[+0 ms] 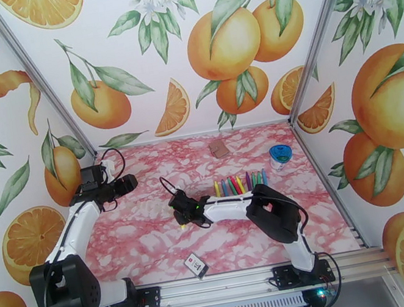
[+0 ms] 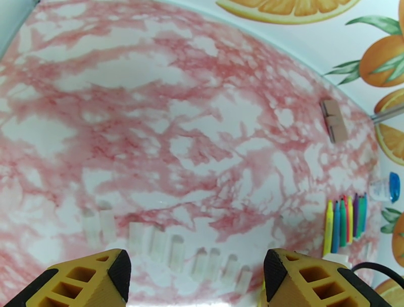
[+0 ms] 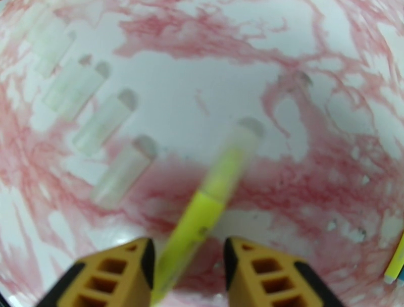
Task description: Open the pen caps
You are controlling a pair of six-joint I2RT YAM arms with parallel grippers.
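A yellow pen lies slanted between the fingers of my right gripper, blurred, with a clear cap on its far tip. The jaws stand wider than the pen, with a gap on the right side. Several loose clear pen caps lie in a row on the table to its upper left. In the top view the right gripper hovers low at mid-table, left of the row of coloured pens. My left gripper is open and empty above the row of clear caps; it also appears at the table's left.
A round blue-lidded container stands at the right, behind the pens. A small brown block lies near the back wall. A black-and-white card sits at the front edge. Printed walls enclose the pink marbled table on three sides.
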